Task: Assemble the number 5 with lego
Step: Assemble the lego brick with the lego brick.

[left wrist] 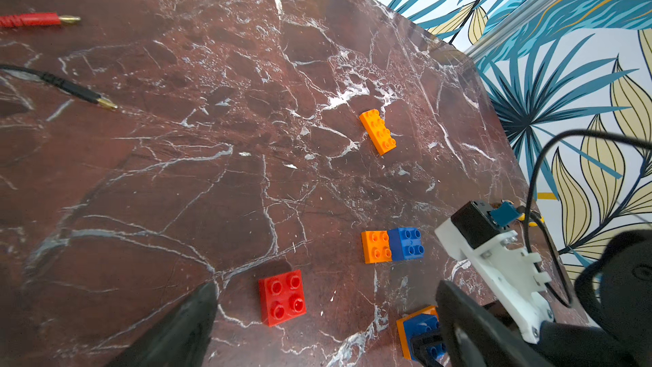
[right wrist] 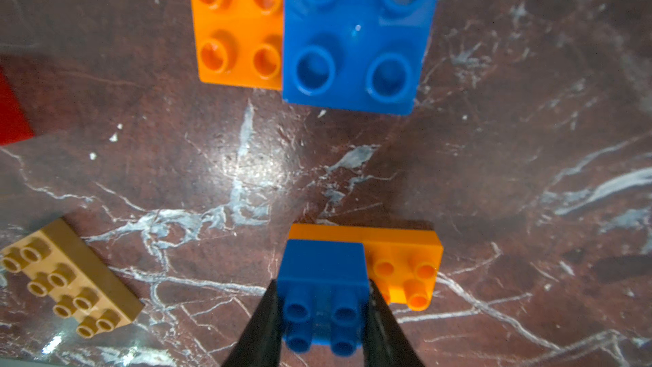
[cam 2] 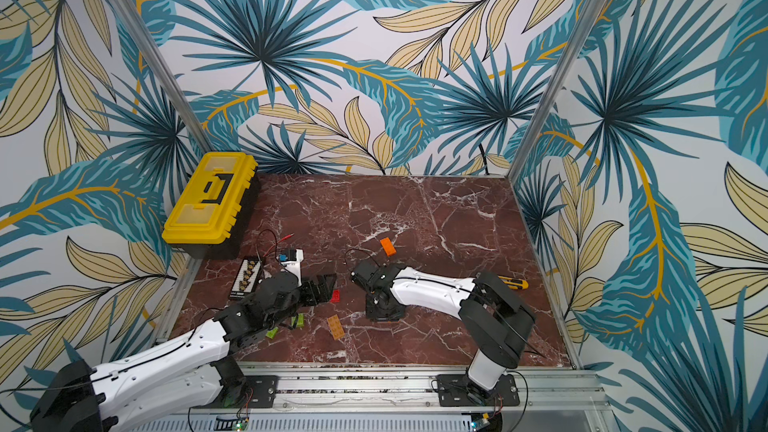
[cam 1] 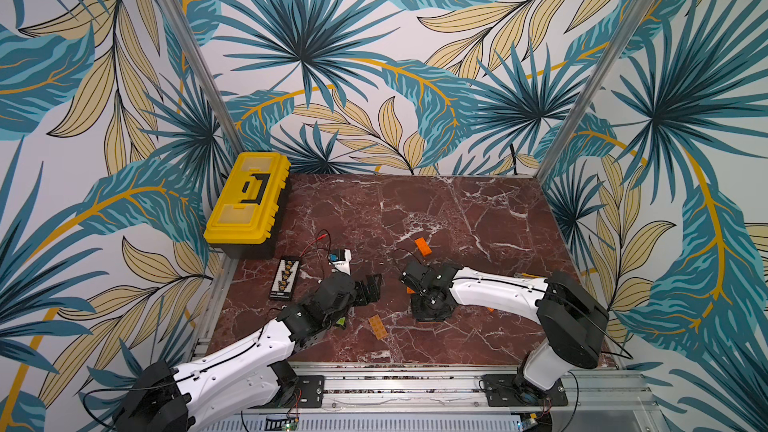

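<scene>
The marble table (cam 1: 478, 209) carries a yellow toolbox (cam 1: 247, 197) well apart from the long orange base brick (right wrist: 402, 252), which serves as datum. The right gripper (right wrist: 323, 287) is clenched on a blue square brick (right wrist: 323, 263) seated over one half of the base, probably to press it home as a stroke of the 5. The left gripper (left wrist: 326, 289) stands fully released near the base, apparently in reserve. Count: three long orange (the base; another near it; a spare orange brick (left wrist: 377, 131) well apart from it), one tan brick (right wrist: 70, 277), two blue squares, the second blue brick (right wrist: 356, 37) seated over one half of the long orange brick (right wrist: 240, 26) near the base, one red brick (left wrist: 282, 298), and two lime green bricks (cam 2: 297, 321).
</scene>
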